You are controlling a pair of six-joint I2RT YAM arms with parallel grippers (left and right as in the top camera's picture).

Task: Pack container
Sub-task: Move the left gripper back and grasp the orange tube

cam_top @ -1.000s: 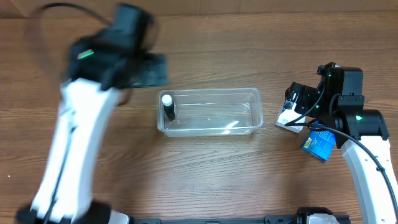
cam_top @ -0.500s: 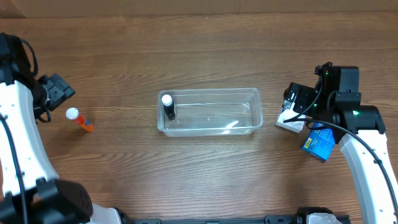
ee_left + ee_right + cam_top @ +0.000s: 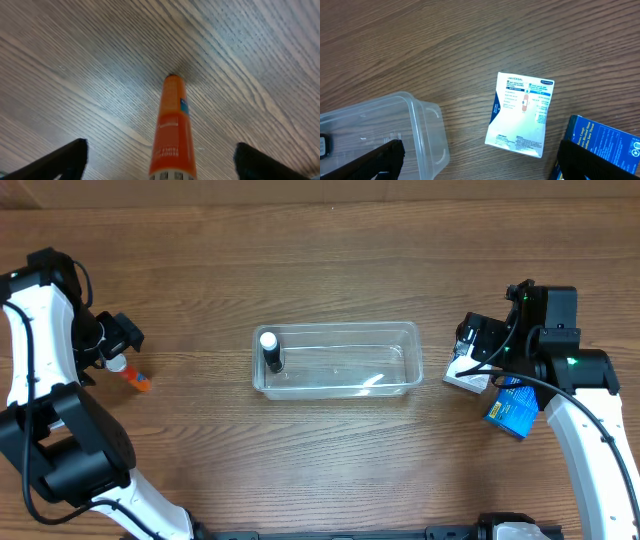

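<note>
Left gripper [image 3: 162, 159] wide astride orange tube [image 3: 172, 120], well apart from container [image 3: 340, 366]

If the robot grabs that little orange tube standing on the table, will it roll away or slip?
It might tip over: the orange tube looks round and stands upright on the smooth table. It looks small and probably light, so a nudge from the open left tool could push it sideways.
</note>
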